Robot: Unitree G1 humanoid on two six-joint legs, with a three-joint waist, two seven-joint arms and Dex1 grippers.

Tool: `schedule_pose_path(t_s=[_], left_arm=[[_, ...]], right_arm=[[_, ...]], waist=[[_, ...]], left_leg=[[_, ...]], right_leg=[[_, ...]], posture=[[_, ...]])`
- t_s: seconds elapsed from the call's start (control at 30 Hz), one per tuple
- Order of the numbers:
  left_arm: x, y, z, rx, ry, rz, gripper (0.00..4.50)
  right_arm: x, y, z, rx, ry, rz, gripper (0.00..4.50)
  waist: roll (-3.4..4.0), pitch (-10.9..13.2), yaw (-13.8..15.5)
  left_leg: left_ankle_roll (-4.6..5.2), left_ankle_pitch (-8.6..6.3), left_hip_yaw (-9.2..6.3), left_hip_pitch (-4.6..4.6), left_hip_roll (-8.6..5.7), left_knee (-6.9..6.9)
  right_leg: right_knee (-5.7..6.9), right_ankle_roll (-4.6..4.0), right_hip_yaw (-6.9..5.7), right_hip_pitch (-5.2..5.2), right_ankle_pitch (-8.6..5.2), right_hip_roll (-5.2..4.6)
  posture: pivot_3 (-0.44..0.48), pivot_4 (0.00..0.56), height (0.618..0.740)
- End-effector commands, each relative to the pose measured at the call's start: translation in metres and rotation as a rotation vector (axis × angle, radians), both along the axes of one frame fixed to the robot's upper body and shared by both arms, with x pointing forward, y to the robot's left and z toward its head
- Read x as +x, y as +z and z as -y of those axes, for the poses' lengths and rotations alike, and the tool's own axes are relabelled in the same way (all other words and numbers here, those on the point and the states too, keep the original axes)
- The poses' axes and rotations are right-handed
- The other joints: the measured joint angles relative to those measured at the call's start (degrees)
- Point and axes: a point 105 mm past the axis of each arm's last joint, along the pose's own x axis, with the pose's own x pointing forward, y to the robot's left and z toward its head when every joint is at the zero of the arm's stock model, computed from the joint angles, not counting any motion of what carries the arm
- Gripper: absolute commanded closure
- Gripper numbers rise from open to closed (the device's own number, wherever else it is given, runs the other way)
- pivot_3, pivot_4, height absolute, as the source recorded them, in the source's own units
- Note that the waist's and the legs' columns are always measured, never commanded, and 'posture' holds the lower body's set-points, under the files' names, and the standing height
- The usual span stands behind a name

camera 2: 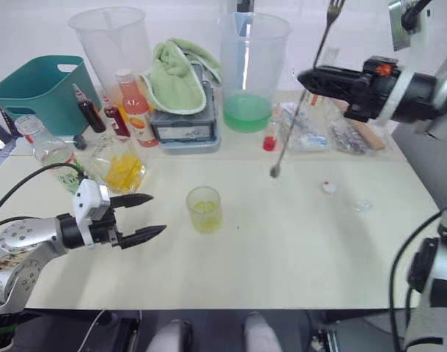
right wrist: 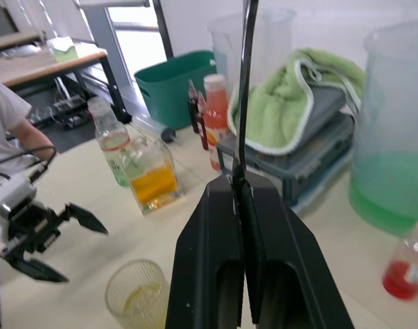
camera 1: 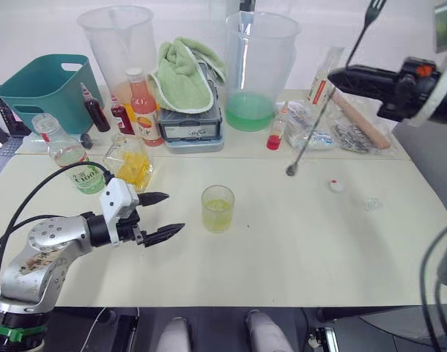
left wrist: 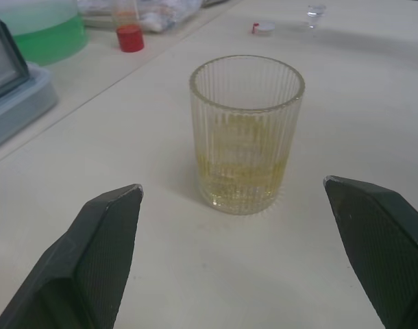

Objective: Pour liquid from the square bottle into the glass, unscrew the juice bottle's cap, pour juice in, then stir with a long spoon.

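Right hand (camera 2: pixel 305 76) is clamped tight on the long spoon (camera 2: pixel 295 117), pinching the thin steel shaft partway up so it hangs tilted over the bench (camera 1: pixel 297 242), little bowl end down and a forked end sticking up top. It's raised well clear of the surface, and the ribbed glass (camera 1: pixel 218 208) sits lower and off to the robot's left of the spoon tip, already holding a shallow layer of yellowish liquid. Left hand (camera 1: pixel 163 214) hovers just beside the glass with its fingers spread wide and nothing in them, lined up like it could steady the tumbler. Putting the spoon down looks like the step in hand, so I'd bring the tip away from the glass first, then lay it on the bench at the right and keep the shaft clear, since fluted glass that light will probably skate on a smooth laminate top if the shaft knocks the wall. The white cap (camera 1: pixel 335 185) lies on the bench on the right side. The square bottle (camera 1: pixel 130 163), faceted clear glass with yellow liquid, and the juice bottle (camera 1: pixel 66 150) stand back on the left.
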Motion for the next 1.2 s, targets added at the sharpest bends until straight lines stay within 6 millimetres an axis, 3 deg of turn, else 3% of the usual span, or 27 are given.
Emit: schedule_pose_path(t_s=[0.03,0.17,0.27,0.4,0.57,0.8,1.03,1.07,1.2], left_arm=[[-0.002,0.012,-0.003,0.005,-0.004,0.059,0.02],[-0.003,0.010,0.000,0.014,0.003,0.063,0.02],[-0.006,0.007,0.002,0.010,0.008,0.064,0.02],[-0.009,0.005,0.000,0.000,0.033,0.057,0.02],[-0.012,0.006,-0.002,-0.012,0.062,0.056,0.02],[-0.021,0.002,0.000,-0.017,0.110,0.047,0.02],[-0.025,0.000,0.000,-0.017,0.134,0.036,0.02],[-0.026,0.000,-0.001,-0.016,0.137,0.036,0.00],[-0.028,0.001,-0.005,-0.012,0.146,0.033,0.00]], right_arm=[[-0.001,-0.012,0.009,-0.101,-0.082,-0.067,4.50],[-0.003,-0.060,0.029,-0.232,-0.148,-0.349,4.50],[0.000,-0.111,0.043,-0.294,-0.215,-0.650,4.50],[0.008,-0.145,0.045,-0.285,-0.243,-0.843,4.50],[0.023,-0.172,0.042,-0.325,-0.305,-0.943,4.50],[0.069,-0.208,0.022,-0.473,-0.347,-0.856,4.50],[0.080,-0.226,0.024,-0.477,-0.366,-0.902,4.50],[0.081,-0.225,0.024,-0.477,-0.368,-0.897,3.86],[0.083,-0.215,0.025,-0.470,-0.360,-0.885,2.59]], waist=[[0.00,0.00,0.06],[0.01,0.01,0.35],[0.00,0.01,0.29],[0.02,0.01,-0.08],[0.02,0.02,-0.08],[0.02,0.01,-0.30],[-0.02,-0.01,-0.77],[-0.02,-0.01,-0.87],[-0.02,-0.01,-1.14]], left_leg=[[0.00,0.00,0.00,0.00,0.00,0.01],[-0.01,0.00,0.02,0.00,-0.01,0.04],[-0.01,0.00,0.04,0.00,-0.02,0.05],[-0.01,0.00,0.11,-0.01,-0.01,0.07],[-0.01,0.00,0.10,-0.02,-0.01,0.07],[-0.01,0.00,0.11,-0.02,-0.02,0.07],[-0.01,0.00,0.02,0.04,-0.04,0.13],[-0.01,0.00,0.02,0.08,-0.04,0.14],[-0.04,0.02,0.01,0.13,-0.04,0.16]], right_leg=[[0.00,0.18,0.00,0.00,-0.11,-0.01],[0.00,0.27,0.01,0.01,-0.17,-0.04],[-0.03,0.28,0.01,0.02,-0.17,-0.07],[0.00,0.27,0.03,-0.07,-0.15,-0.07],[0.04,0.24,0.03,-0.10,-0.12,-0.05],[0.02,0.19,0.03,-0.07,-0.06,-0.05],[0.01,0.00,0.01,0.13,0.09,-0.03],[0.02,0.01,0.01,0.14,0.09,-0.02],[0.07,0.13,0.00,0.18,0.04,-0.01]], posture=[[0.000,0.150,0.723],[0.000,0.150,0.723],[0.000,0.150,0.723],[0.000,0.150,0.723],[0.000,0.150,0.723],[0.000,0.150,0.723],[0.000,0.150,0.723],[0.000,0.150,0.723],[0.000,0.150,0.723]])
